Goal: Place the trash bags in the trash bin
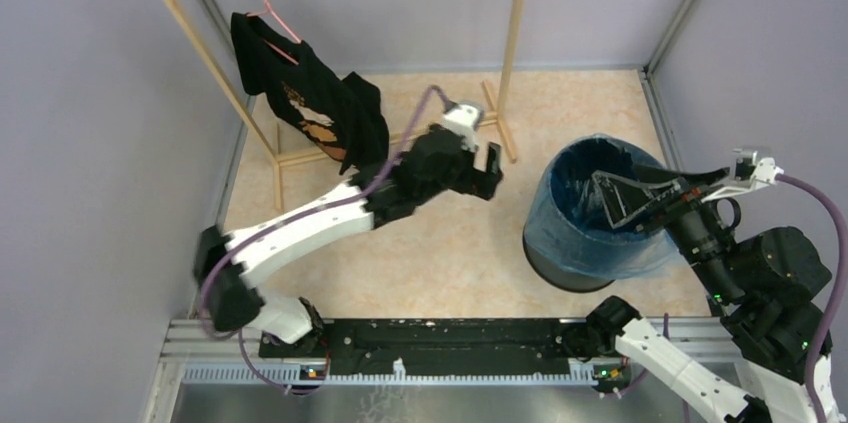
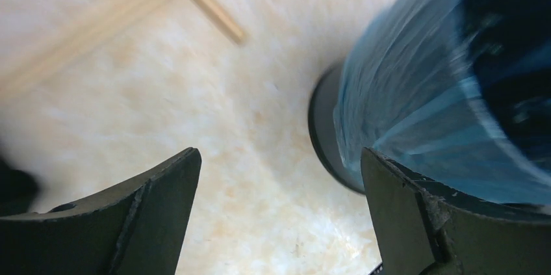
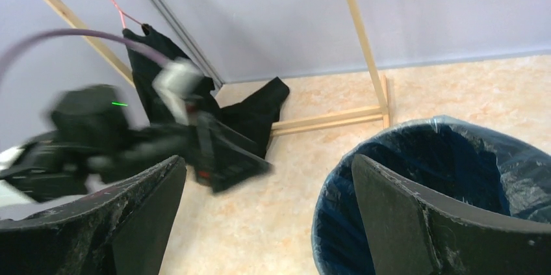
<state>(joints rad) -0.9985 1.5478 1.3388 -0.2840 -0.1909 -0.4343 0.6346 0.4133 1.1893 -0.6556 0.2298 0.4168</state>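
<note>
The light-blue trash bag (image 1: 556, 233) lines the black trash bin (image 1: 566, 274) and hangs over its rim, down the outside wall. My right gripper (image 1: 628, 193) hovers open over the bin's mouth and holds nothing. My left gripper (image 1: 487, 175) is open and empty, left of the bin and apart from it. The left wrist view shows the left gripper (image 2: 279, 155) above bare floor, with the bag (image 2: 416, 93) and the bin's dark base (image 2: 321, 125) at the right. In the right wrist view, one side of the right gripper (image 3: 268, 161) is over the bag-lined bin (image 3: 455, 158).
A wooden clothes rack (image 1: 515, 53) stands at the back, its foot bar (image 1: 497, 118) near my left gripper. A black shirt (image 1: 310, 93) hangs from it on a pink hanger. Grey walls close in both sides. The arms' rail (image 1: 430, 338) runs along the near edge.
</note>
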